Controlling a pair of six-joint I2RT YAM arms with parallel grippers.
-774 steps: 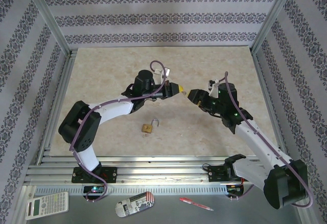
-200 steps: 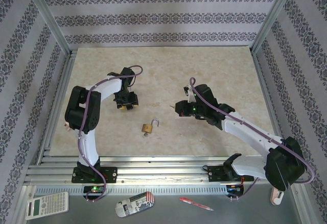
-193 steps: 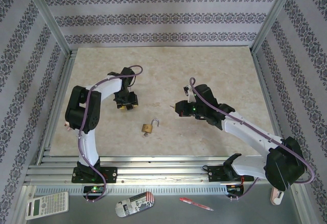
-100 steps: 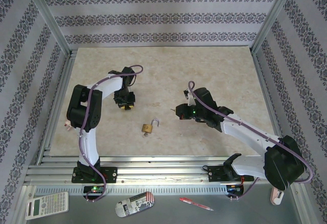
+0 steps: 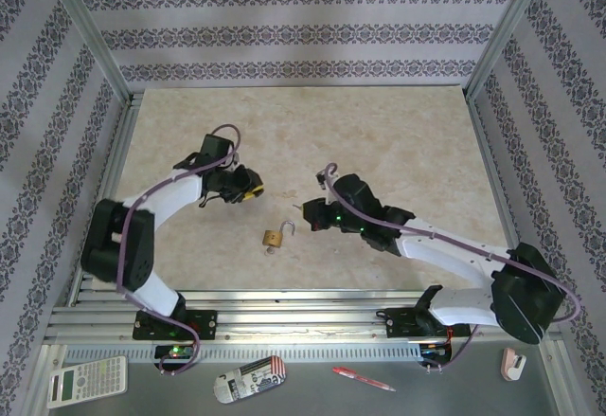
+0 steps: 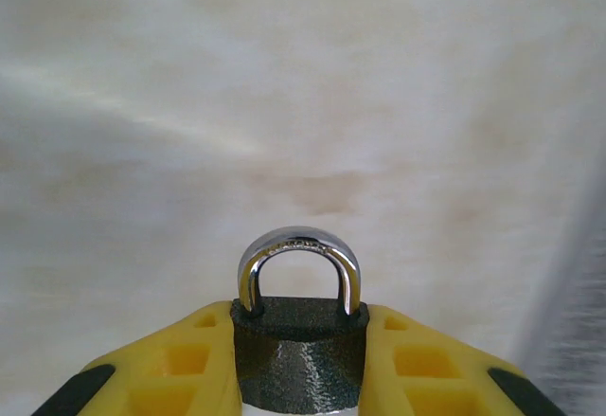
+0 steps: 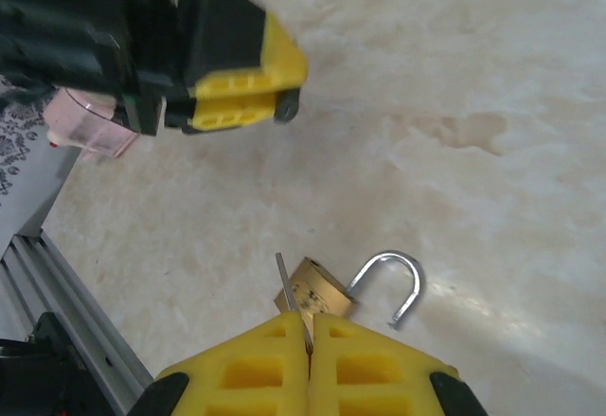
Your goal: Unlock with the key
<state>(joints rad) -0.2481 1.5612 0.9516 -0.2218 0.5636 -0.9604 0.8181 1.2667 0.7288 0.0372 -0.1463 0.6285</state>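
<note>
Each arm is built from white rounded shells joined by black joint housings. A purple-grey cable is run along the left arm and the right arm, and is looped clear in an arc behind each wrist. Small green lights are seen on the black block behind the right gripper. Its fingers are moulded in yellow, with rectangular pockets recessed in their faces. The left gripper is made alike. Black pieces, possibly rubber caps, are fitted at the outer corners behind its fingers.
</note>
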